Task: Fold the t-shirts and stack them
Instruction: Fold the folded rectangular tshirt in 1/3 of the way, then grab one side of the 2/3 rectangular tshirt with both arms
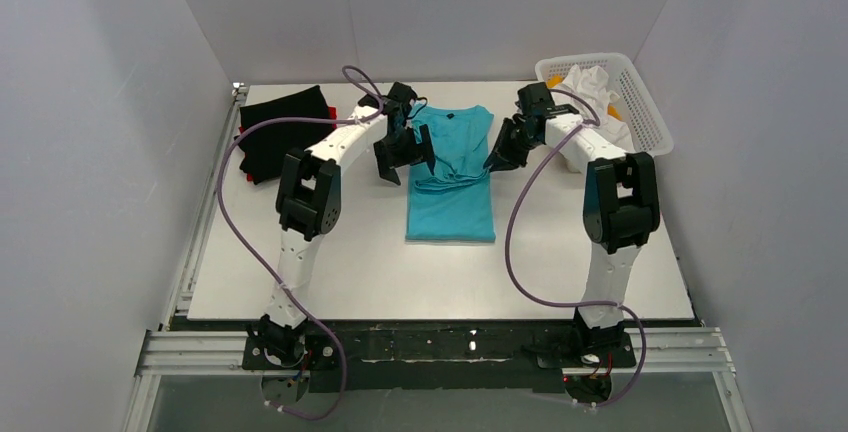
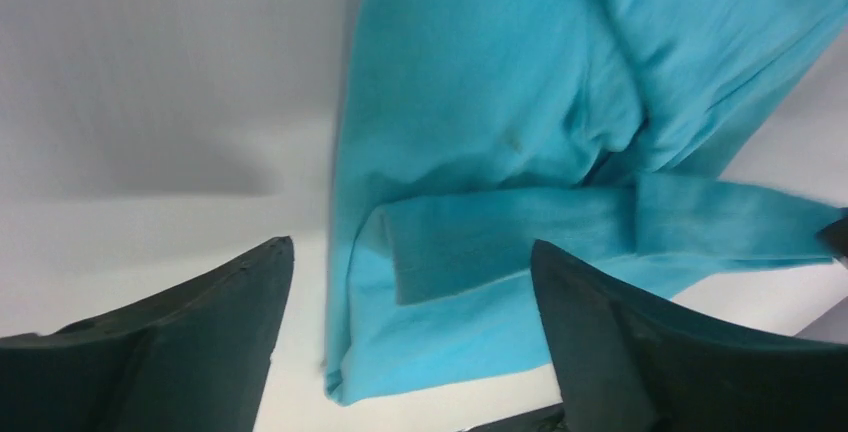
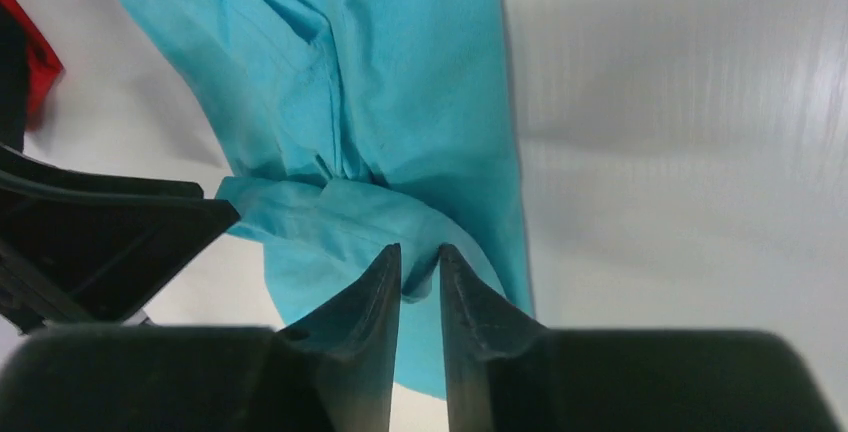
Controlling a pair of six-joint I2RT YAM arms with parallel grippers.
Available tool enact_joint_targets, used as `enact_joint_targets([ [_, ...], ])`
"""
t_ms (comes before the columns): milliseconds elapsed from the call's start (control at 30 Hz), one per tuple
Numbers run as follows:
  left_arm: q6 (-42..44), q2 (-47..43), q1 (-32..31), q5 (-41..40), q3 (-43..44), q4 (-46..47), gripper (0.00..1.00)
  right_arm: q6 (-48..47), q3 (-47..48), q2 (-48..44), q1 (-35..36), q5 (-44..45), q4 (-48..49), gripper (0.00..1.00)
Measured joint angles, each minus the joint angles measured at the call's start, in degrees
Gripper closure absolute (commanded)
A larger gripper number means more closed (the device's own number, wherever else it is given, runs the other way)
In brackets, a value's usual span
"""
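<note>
The turquoise t-shirt [image 1: 452,192] lies flat mid-table, its sleeves folded in over the body and rumpled at the middle. My left gripper [image 1: 405,159] hovers over the shirt's left edge [image 2: 480,102]. It is open [image 2: 410,244], with nothing between its fingers. My right gripper [image 1: 497,160] is at the shirt's right edge. Its jaws [image 3: 420,249] stand a narrow gap apart, open, with a fold of the turquoise sleeve [image 3: 400,82] lying between the tips. A black t-shirt [image 1: 280,132] lies folded at the back left, on a red one [image 1: 241,133] of which only an edge shows.
A white mesh basket [image 1: 640,102] stands at the back right corner with white cloth [image 1: 590,82] in it. White walls close in the table on three sides. A metal rail [image 1: 430,347] runs along the near edge.
</note>
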Motion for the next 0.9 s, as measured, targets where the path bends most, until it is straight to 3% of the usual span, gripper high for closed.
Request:
enact_joint_targets([
  [100, 0.00, 2.62, 1.07, 0.20, 5.84, -1.84, 0.02, -0.76, 4.04, 2.75, -0.39, -0.15, -1.05, 0.26],
  [167, 0.09, 2.32, 1.73, 0.28, 7.58, -2.36, 0.02, -1.42, 5.62, 2.97, -0.48, 0.37, -1.79, 0.21],
  [267, 0.09, -1.77, 2.36, 0.13, 4.50, -1.57, 0.02, -2.91, 4.09, 0.07, -0.48, 1.55, -1.51, 0.18],
  [500, -2.51, -28.81, 2.49, 0.04, -27.23, 4.55, 0.02, -5.14, -16.11, -19.47, 1.09, 0.57, 3.26, 0.17],
  [667, -5.88, -45.90, 1.77, 1.05, -46.45, 8.96, 0.02, -7.48, -26.97, -27.06, 7.69, -0.66, 9.46, 0.17],
  [900, -10.14, -46.23, -2.23, 2.78, -57.46, 14.62, 0.02, -4.50, -36.89, -29.92, 9.22, 3.69, 11.96, 0.20],
])
